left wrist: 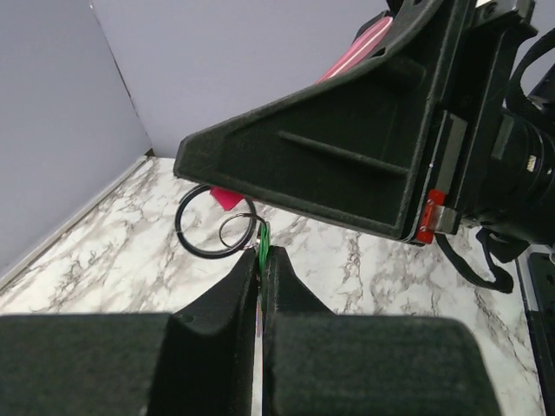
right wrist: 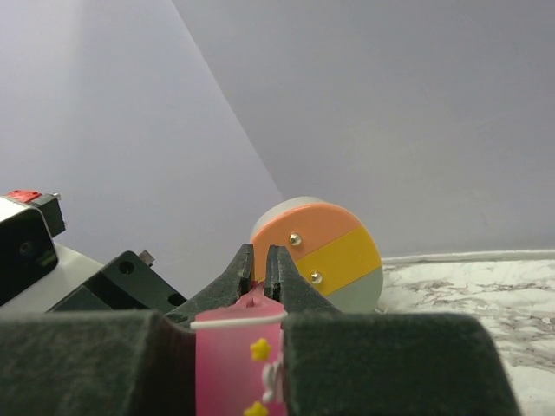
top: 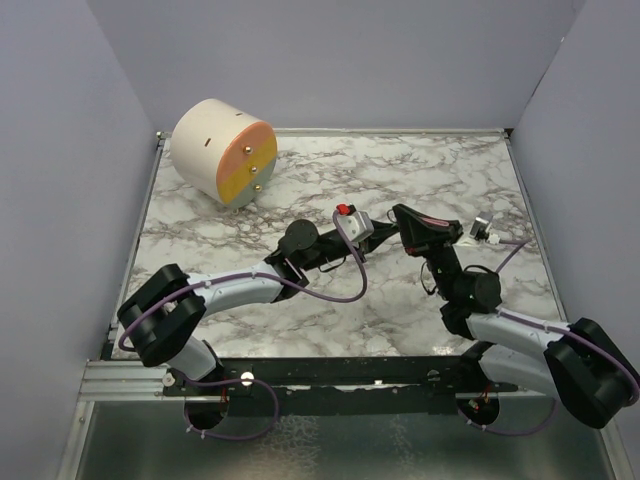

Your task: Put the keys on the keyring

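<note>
My left hand (left wrist: 263,264) is clamped on the green key (left wrist: 264,236), whose tip sits just beside the keyring (left wrist: 227,199). My right hand (right wrist: 261,260) is pinched shut on the keyring's pink strip (right wrist: 234,364), holding it above the tabletop (left wrist: 364,260)

Your right gripper (right wrist: 261,264) fills the bottom of the view, its two dark padded fingers (right wrist: 290,290) pinched together at the tips. Between them you have the pink keyring tag (right wrist: 227,364), which runs down to 6 o'clock. It has a white top edge and small yellow stars on it. Just past the fingertips, toward 1 o'clock, a round drum (right wrist: 325,251) lies on its side. Its flat face is turned to you, banded orange, yellow and pale grey, with two metal studs. The marbled bench (right wrist: 486,295) shows at 3 o'clock. At 9 o'clock sits a black-and-white block (right wrist: 26,247) with a red cap. Plain lilac walls (right wrist: 390,104) close the background.
</note>
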{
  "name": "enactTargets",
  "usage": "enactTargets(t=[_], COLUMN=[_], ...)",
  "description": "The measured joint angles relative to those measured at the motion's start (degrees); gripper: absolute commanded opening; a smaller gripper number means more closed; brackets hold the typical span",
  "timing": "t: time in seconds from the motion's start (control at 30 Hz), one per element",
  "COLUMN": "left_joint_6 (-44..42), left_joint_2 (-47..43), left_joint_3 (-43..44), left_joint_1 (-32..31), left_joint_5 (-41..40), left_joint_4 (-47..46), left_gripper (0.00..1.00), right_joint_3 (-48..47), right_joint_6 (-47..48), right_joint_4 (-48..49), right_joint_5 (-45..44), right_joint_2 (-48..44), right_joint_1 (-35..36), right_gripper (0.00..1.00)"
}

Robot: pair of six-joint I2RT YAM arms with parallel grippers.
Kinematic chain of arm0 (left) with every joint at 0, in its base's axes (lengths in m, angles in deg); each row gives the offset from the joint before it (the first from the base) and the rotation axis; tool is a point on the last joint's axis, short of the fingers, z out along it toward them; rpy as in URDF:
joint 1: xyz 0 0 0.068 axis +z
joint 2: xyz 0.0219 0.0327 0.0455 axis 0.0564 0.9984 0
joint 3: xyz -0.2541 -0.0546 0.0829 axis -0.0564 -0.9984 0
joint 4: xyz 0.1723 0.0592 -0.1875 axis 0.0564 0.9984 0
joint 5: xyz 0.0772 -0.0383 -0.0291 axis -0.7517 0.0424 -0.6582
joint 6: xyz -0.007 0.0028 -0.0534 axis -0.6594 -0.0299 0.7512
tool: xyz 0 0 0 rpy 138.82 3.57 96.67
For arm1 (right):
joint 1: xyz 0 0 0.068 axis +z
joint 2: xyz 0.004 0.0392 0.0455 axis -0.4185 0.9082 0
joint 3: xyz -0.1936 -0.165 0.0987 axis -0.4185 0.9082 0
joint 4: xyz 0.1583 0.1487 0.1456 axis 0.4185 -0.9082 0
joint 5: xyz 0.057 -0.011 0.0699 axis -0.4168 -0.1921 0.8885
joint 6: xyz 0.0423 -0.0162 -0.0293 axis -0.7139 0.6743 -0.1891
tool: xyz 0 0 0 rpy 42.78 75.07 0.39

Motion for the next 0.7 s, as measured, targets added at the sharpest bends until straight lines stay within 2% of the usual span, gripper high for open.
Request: enactTargets(t=[0.4,0.47,0.53,0.6,0.7], left_joint_6=[1.16,1.16,1.18,1.44,1.51], left_joint_2=[1.31,1.38,1.40,1.40,1.40], left_joint_3=[0.00,0.00,0.00,0.02,0.00], left_joint_1=[0.46,0.50,0.52,0.35,0.00], left_joint_5=[0.90,0.90,0.92,1.49,1.51], left_joint_4=[1.29,1.62,1.84,1.62,1.75], left_gripper=[0.01,0.22,0.36,0.43,0.44], right_joint_3=[-0.13,-0.37,-0.63,-0.68,-0.68], right_joint_6=[-0.85,-1.03,-1.11,-1.29,-1.36], right_joint_4=[0.68,0.68,0.68,0.68,0.66], right_joint_5=[-0.26,-0.26,-0.22,-0.15,-0.15], right_joint_2=[5.46,6.01,6.38,6.75,6.80], right_joint_1=[-0.33,-0.33,-0.33,-0.31,-0.31], right_gripper=[0.01,0.01,0.01,0.01,0.01])
